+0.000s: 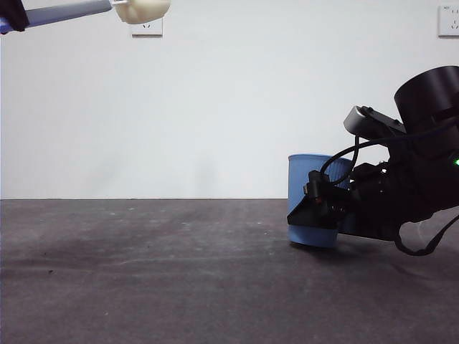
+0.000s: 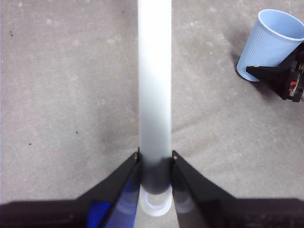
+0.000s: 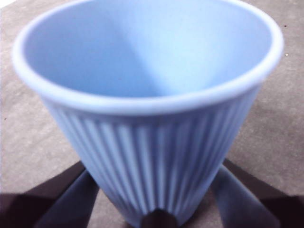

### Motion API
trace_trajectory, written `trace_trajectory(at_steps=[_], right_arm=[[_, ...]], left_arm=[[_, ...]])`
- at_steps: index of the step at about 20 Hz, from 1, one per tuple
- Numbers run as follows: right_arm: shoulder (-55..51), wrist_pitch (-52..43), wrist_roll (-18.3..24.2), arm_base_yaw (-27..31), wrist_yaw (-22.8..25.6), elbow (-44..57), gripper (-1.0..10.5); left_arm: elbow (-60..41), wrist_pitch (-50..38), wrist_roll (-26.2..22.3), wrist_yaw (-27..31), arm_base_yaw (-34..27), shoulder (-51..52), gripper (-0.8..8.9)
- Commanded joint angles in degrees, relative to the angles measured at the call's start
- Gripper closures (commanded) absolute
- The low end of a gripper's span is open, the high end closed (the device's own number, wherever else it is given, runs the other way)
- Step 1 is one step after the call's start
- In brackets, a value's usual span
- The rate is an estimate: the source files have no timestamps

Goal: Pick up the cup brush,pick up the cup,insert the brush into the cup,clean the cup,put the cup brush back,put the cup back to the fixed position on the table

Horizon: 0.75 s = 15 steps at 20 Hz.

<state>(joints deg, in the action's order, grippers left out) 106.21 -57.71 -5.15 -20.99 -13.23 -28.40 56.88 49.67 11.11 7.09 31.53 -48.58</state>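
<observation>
Brush held high, cup gripped low on the table

Brush first: the long cup brush (image 1: 107, 8) with its slim grey handle and cream-yellow lobed sponge head hangs near the top left corner of the front view, lying almost level, high above the dark grey matte table (image 1: 143, 272) and well apart from the cup. The left gripper (image 2: 155, 164) pinches the handle close to its white looped end, one black jaw pressed against each side; the loop pokes out just behind the jaws.

Further right stands the blue ribbed plastic cup (image 1: 305, 179), a tumbler tapering toward its base with a smooth rim band. Its base looks slightly tipped, and whether it rests on the table or sits just off it cannot be told. The right gripper (image 3: 156, 209) reaches in from the right side of the cup, low down, its two black jaws set against opposite sides of the ribbed wall near the base, clamped on it. The cup's mouth is open upward and its inside shows plain blue.

On the white wall behind, a socket (image 1: 147, 27) sits just below the sponge head.
</observation>
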Motion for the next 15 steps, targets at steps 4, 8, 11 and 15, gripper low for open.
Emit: trace_trajectory(at_steps=[4, 8, 11, 15], right_arm=[[-0.59, 0.98, -0.42, -0.17, -0.22, 0.02, 9.6], [-11.45, 15.21, 3.87, -0.98, -0.02, -0.28, 9.6], [-21.03, 35.71, 10.12, -1.27, 1.7, -3.98, 9.6], [-26.05, 62.58, 18.45, -2.54, 7.61, -12.22, 9.6]], left_arm=[[-0.46, 1.22, -2.73, 0.24, -0.02, 0.13, 8.22], [-0.46, 3.85, -6.88, 0.07, -0.02, 0.11, 8.22], [-0.44, 5.31, -11.02, -1.33, -0.02, -0.04, 8.22], [-0.44, 9.88, -16.31, -3.06, -0.02, -0.52, 8.22]])
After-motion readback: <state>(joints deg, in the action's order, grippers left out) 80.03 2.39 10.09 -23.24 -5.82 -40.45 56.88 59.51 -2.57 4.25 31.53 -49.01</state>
